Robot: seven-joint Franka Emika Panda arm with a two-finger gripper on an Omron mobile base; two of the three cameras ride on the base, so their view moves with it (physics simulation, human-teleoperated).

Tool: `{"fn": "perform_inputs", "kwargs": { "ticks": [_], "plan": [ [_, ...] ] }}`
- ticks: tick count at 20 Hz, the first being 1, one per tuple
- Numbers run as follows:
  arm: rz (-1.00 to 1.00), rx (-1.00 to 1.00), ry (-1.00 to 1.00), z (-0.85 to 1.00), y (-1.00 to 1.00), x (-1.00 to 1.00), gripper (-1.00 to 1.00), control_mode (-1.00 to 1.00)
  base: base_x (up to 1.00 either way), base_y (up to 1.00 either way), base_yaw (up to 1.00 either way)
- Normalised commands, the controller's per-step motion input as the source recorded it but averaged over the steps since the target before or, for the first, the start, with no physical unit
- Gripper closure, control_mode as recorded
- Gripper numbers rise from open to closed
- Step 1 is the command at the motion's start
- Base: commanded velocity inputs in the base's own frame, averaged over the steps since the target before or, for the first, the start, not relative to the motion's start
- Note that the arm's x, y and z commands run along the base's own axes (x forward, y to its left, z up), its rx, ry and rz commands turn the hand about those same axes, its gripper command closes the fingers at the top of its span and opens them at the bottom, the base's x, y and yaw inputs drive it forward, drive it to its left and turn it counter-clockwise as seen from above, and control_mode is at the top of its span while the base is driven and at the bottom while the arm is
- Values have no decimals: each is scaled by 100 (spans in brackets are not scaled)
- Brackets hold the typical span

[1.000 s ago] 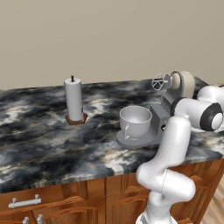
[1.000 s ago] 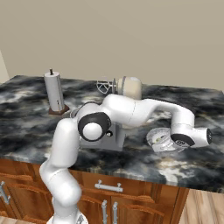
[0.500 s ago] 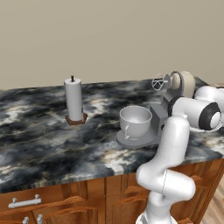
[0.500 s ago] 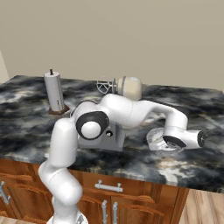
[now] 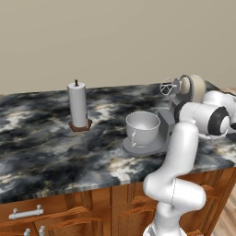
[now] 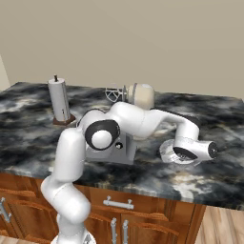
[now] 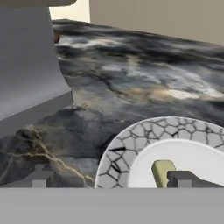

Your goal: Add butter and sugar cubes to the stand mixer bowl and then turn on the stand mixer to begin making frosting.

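With the gripper (image 7: 109,180) spread wide over the plate (image 7: 131,140), we should centre its fingers astride the butter (image 7: 162,172) before closing.

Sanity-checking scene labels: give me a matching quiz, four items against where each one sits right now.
Items:
1. small yellowish butter stick
2. grey-white handled mixer bowl
3. white paper-towel roll
4. wire whisk

Places:
A. brown stand on the marble counter
B. under the cream tilted mixer head
C. flat grey mixer base
D. white plate with a mosaic rim

Pairs: 1-D, 2-C, 3-A, 4-B
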Motion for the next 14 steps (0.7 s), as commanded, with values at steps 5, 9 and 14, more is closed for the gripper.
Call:
{"fn": "perform_inputs", "kwargs": {
  "ticks": [5, 9, 14],
  "plan": [
    [0, -5, 0, -29, -34, 10, -100, -100, 0, 0, 0],
    [0, -3, 0, -24, -33, 15, -100, -100, 0, 0, 0],
    [0, 0, 0, -11, -34, 15, -100, -100, 0, 0, 0]
  ]
}}
